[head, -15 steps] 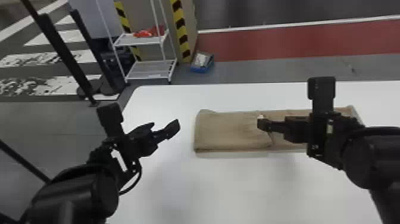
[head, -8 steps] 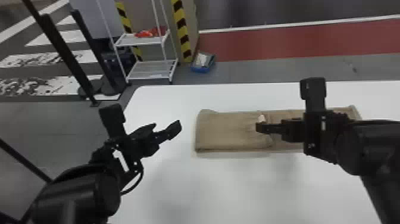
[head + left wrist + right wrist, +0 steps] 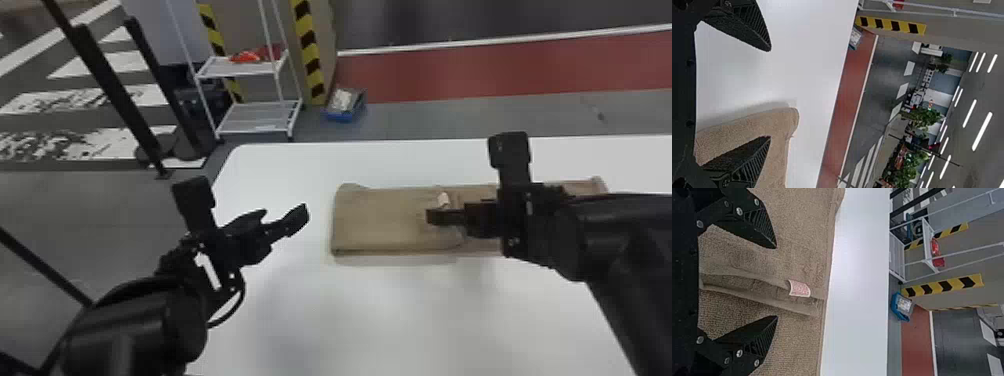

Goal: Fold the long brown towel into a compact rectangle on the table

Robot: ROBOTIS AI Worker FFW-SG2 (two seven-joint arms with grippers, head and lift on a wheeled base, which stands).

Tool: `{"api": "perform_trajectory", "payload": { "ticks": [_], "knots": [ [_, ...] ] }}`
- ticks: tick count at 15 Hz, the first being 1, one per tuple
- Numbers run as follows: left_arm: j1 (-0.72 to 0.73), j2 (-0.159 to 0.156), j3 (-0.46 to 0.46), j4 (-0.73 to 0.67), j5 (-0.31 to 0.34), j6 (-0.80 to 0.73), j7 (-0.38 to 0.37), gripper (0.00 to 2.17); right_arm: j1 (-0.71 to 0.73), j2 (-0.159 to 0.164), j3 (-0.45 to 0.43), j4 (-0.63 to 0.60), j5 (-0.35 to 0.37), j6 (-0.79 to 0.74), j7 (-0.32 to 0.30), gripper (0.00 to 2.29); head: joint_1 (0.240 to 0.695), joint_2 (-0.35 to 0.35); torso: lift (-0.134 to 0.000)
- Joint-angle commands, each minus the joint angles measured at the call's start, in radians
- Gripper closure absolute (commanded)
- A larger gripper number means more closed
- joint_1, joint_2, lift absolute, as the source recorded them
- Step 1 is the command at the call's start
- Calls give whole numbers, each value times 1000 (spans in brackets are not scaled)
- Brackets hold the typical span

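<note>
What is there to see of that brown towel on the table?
The towel is plain brown, its fabric nubbly like terry cloth. It lies flat in a long strip across the white table, its left part folded over in layers. Near that fold's edge sits a small pale tag with reddish marks. The right hand is over it, fingers apart; whether they touch it, I can't tell.
</note>
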Motion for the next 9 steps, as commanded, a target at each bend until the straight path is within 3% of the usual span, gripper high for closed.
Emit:
{"api": "perform_trajectory", "payload": {
  "ticks": [1, 7, 9],
  "knots": [
    [-1, -3, 1, 3, -1, 0, -3, 87, -16, 1, 12, 27, 3, 0, 1, 370, 695, 231, -123],
    [-1, -3, 3, 7, 1, 3, -3, 90, -36, 1, 23, 50, 4, 0, 2, 768, 695, 234, -123],
    [-1, -3, 3, 14, -1, 3, -3, 90, -34, 1, 23, 50, 3, 0, 2, 768, 695, 235, -123]
  ]
}}
